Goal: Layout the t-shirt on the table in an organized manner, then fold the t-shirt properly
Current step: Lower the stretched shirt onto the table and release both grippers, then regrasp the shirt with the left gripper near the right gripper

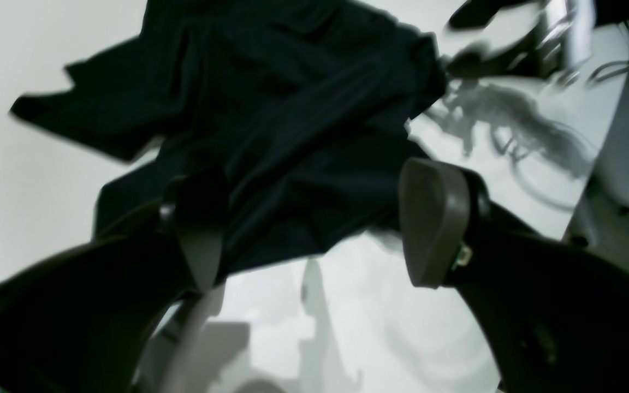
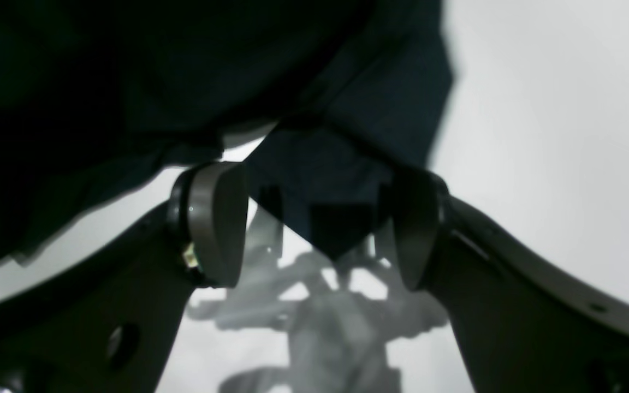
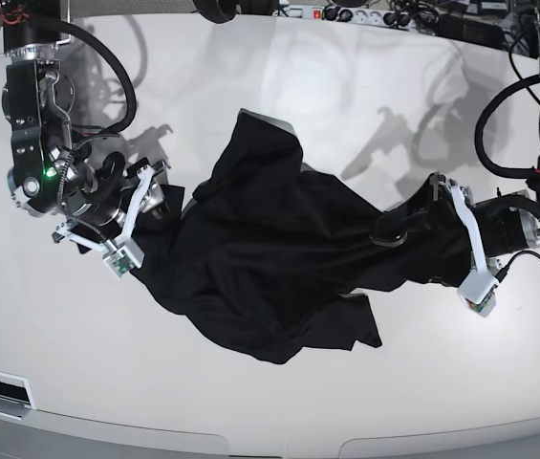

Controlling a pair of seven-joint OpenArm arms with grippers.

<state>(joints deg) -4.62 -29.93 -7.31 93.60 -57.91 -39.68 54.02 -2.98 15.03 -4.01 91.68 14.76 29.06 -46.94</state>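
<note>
Left fingers point(image 1: 434, 229) spread wide, nothing clamped; the pads straddle a bunched edge of the t-shirt point(image 1: 271, 125), cloth lying between and above them, one pad partly hidden by fabric. Right fingers point(image 2: 221, 224) parted too, a hanging point of the t-shirt point(image 2: 336, 207) sits in the gap between the pads; cannot tell if either pad touches it, no pinch visible.

T-shirt point(image 3: 279, 258) lies crumpled in the middle of the table point(image 3: 270, 402), not laid flat: heavy folds, one lobe poking up toward the far side, a flap sticking out at the near edge of the heap. Its ends reach both grippers, the right gripper point(image 3: 140, 206) on the base view's left and the left gripper point(image 3: 422, 215) on that view's right.

Table glossy white, mirrors the arms and cables in both wrist views. Power strip point(image 3: 346, 13) and loose cables along the far edge. Wrist views blurred.
</note>
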